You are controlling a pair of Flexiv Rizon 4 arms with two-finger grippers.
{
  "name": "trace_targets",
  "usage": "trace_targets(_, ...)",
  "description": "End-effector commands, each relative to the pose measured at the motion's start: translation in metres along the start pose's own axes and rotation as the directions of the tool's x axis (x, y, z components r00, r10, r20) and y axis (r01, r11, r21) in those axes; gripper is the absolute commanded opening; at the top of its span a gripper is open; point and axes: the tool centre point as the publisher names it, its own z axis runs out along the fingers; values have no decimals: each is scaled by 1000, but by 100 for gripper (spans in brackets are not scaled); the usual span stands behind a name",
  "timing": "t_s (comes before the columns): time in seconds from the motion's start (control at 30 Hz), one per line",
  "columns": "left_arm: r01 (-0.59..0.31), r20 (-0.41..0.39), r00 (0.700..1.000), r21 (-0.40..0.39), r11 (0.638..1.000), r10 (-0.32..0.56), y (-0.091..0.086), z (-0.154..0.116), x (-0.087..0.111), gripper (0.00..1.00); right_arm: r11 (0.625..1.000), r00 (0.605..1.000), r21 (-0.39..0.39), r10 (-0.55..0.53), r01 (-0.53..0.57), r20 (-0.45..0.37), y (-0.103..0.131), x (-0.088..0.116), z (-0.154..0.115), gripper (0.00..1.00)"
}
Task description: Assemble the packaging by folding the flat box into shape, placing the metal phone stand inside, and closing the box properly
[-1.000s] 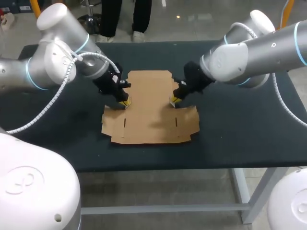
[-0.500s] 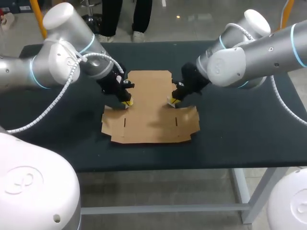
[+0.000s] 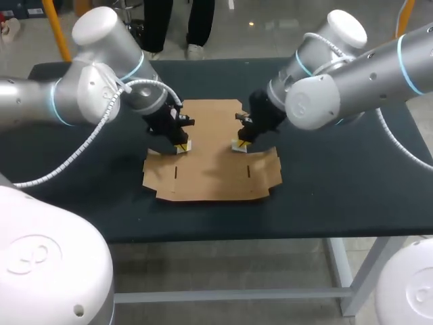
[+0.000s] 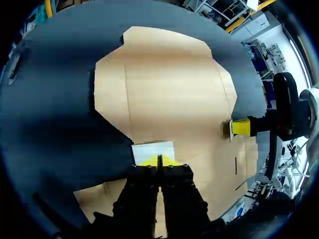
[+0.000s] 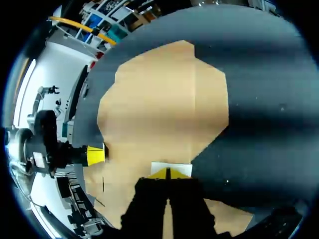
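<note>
My left gripper [image 3: 180, 145], fingers closed tip to tip, bears against the small left side flap [image 4: 153, 148]. This flap stands pale-faced directly ahead of the tips. The flat box [image 3: 211, 169] is thin brown cardboard, creased and slotted, and lies mid-bench [image 3: 338, 183] between both arms. My right gripper [image 3: 239, 143], likewise closed, mirrors this at the right side flap [image 5: 171, 168]. Both arms are equally near.

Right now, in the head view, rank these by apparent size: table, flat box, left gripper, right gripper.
1. table
2. flat box
3. left gripper and right gripper: they look alike, so I won't rank them.
</note>
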Motion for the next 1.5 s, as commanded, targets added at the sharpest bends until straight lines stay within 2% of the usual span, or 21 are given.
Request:
trace_targets(0.03, 14, 19, 1000, 4, 1000, -14, 1, 5, 1, 0, 1000, 1000, 3, 0, 0, 24, 1, 4, 6, 0)
trace_targets(0.43, 58, 33, 998, -2, 998, -58, 0, 15, -4, 0, 999, 997, 32, 20, -22, 74, 4, 1, 19, 0)
trace_targets(0.57, 60, 36, 998, 3, 998, -60, 2, 11, -4, 0, 999, 997, 19, 35, -36, 71, 2, -1, 12, 0)
trace_targets(0.73, 49, 27, 998, 27, 998, -49, 0, -5, -5, 0, 999, 999, -26, 44, -44, 10, 1, -6, -15, 0)
trace_targets(0.9, 30, -15, 999, 28, 999, -29, -5, -25, -7, 0, 997, 998, -60, 53, -56, -40, 3, -15, -38, 0)
trace_targets(0.97, 32, -35, 999, 27, 999, -31, -7, -33, -10, 0, 997, 995, -49, 47, -52, -89, 3, -20, -45, 0)
trace_targets(1.2, 42, -85, 995, -7, 999, -42, -11, -51, -20, 0, 998, 985, -25, 59, -63, -159, 2, -37, -58, 0)
trace_targets(1.5, 65, -103, 993, -9, 998, -65, -8, -59, -28, 0, 997, 980, -7, 78, -81, -183, 3, -52, -67, 0)
